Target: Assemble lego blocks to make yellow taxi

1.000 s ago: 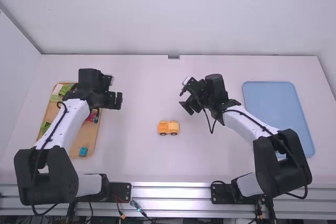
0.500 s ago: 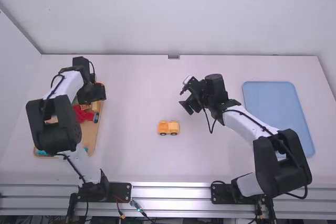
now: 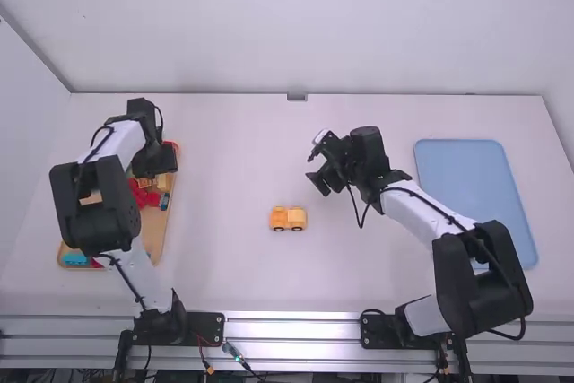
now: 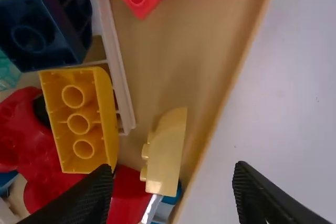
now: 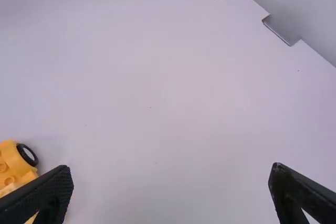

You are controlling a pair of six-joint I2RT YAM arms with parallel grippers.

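The left gripper (image 4: 174, 174) stands part open with nothing between its pads, and the curved yellow block (image 4: 170, 153), likely the next taxi piece, lies just ahead of the fingertips, roughly in line with the gap. Its long axis runs across the line from finger to finger, so a straight close should meet its long sides with little turning of the wrist. It lies inside the wooden tray, just beside the rim (image 4: 240, 66); a red block (image 4: 131, 192) sits close by one finger, with a hollow yellow block (image 4: 79, 119) beyond, and that side could snag as the finger goes down. The other finger would need to come down by the rim. The left arm (image 3: 121, 143) is clearly the nearer one. Well apart, on the white table (image 3: 233, 177), the part-built taxi (image 3: 288, 218) sits on its wheels between the arms. The right gripper (image 5: 170, 167) is wide apart and also empty, nearer that taxi. Past the right arm (image 3: 421, 213) lies a blue tray (image 3: 471, 186), and a pale wall (image 3: 305, 24) stands behind the table.
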